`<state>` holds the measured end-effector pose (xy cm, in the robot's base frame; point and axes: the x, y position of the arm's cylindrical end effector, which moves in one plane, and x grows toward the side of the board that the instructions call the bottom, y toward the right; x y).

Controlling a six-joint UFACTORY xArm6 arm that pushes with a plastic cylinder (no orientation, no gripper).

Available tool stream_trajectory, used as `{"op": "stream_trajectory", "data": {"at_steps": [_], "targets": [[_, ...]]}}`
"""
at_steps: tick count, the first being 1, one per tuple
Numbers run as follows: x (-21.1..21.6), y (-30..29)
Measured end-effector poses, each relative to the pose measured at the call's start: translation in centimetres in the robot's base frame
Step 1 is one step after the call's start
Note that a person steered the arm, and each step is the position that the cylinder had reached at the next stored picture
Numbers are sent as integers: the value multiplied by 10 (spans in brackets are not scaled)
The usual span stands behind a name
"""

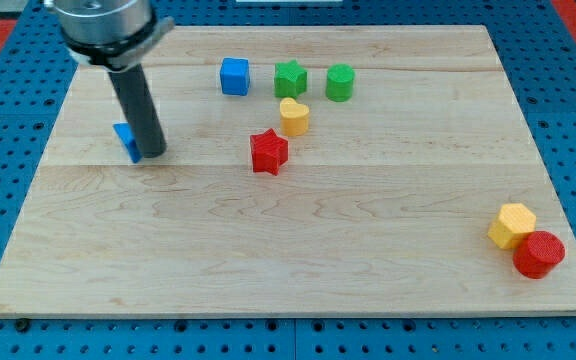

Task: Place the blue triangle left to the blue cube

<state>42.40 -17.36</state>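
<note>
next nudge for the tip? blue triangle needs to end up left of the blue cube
Probably a short push toward the view's top and slightly right. My tip sits right against the blue triangle, on its right and partly hiding it. The blue cube lies further up and to the right, so the triangle is already on the cube's left but well below it. First shifting to the triangle's lower side may help.

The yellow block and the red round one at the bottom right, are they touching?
Touching. In the camera view the yellow block and the red cylinder overlap with no board showing between them.
</note>
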Motion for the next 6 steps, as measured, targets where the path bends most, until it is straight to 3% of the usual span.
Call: {"op": "stream_trajectory", "data": {"at_steps": [1, 3, 6], "targets": [[22, -19], [-15, -37], [-65, -12]]}}
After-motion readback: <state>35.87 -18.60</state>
